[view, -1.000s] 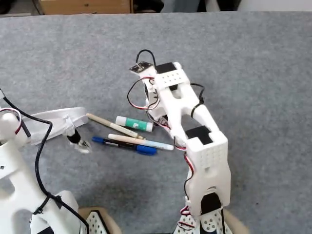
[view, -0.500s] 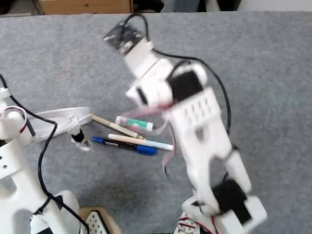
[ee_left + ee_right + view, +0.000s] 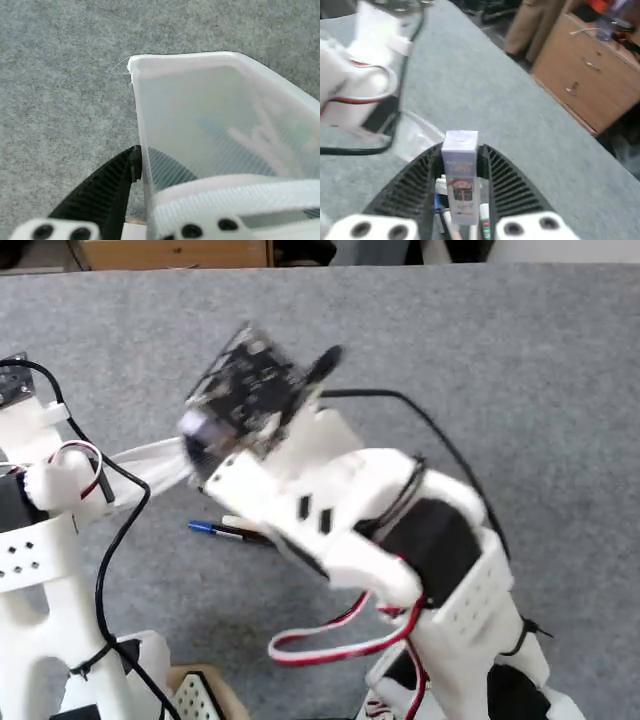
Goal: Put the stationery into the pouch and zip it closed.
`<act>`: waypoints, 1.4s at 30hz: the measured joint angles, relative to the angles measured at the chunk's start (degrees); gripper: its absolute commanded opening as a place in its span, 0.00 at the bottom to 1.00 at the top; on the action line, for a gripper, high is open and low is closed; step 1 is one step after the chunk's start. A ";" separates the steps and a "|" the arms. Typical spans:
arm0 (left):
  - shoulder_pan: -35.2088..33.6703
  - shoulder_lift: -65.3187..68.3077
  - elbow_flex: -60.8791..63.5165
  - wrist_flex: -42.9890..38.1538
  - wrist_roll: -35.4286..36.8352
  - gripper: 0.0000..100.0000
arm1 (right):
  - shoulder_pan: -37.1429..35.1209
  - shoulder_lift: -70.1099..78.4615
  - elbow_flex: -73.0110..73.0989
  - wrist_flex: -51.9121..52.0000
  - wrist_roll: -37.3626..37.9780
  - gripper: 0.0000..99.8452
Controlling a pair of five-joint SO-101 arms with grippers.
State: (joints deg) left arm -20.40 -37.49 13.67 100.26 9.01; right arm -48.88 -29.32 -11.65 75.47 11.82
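Observation:
My right gripper (image 3: 461,150) is shut on a small white and lavender box, an eraser (image 3: 461,172), held upright above the table. In the high view this gripper (image 3: 200,440) hangs raised next to the translucent pouch (image 3: 150,462). My left gripper (image 3: 144,170) is shut on the pouch's edge (image 3: 200,120) and holds it up off the mat. A blue pen (image 3: 215,530) lies on the grey mat beside the pouch. Below the eraser I see a glue stick (image 3: 483,216) and more pens (image 3: 440,187), partly hidden by the right gripper.
The raised right arm (image 3: 400,540) hides the table's middle in the high view. The left arm (image 3: 40,540) stands at the left edge. A wooden cabinet (image 3: 580,75) is beyond the table's far edge. Grey mat (image 3: 520,360) stretches to the right.
The right arm rose from the mat and swung left toward the pouch, hiding most of the stationery in the high view. The left arm shifted, with the pouch still held.

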 measured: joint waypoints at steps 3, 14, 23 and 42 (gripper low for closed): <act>0.26 -0.09 0.00 0.00 0.00 0.03 | -4.75 0.00 0.44 -2.20 -1.41 0.01; 0.62 -0.09 0.00 0.00 0.00 0.03 | -6.68 -0.26 9.23 -16.88 -6.77 0.01; 0.62 -0.09 0.00 0.00 0.00 0.03 | -1.32 -0.26 25.14 -29.98 -13.19 0.01; 0.35 -0.09 0.09 0.00 0.00 0.03 | -0.53 -0.35 29.89 -36.13 -22.86 0.01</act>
State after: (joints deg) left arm -20.04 -37.58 13.76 100.26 9.01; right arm -49.41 -29.67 18.24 39.34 -11.03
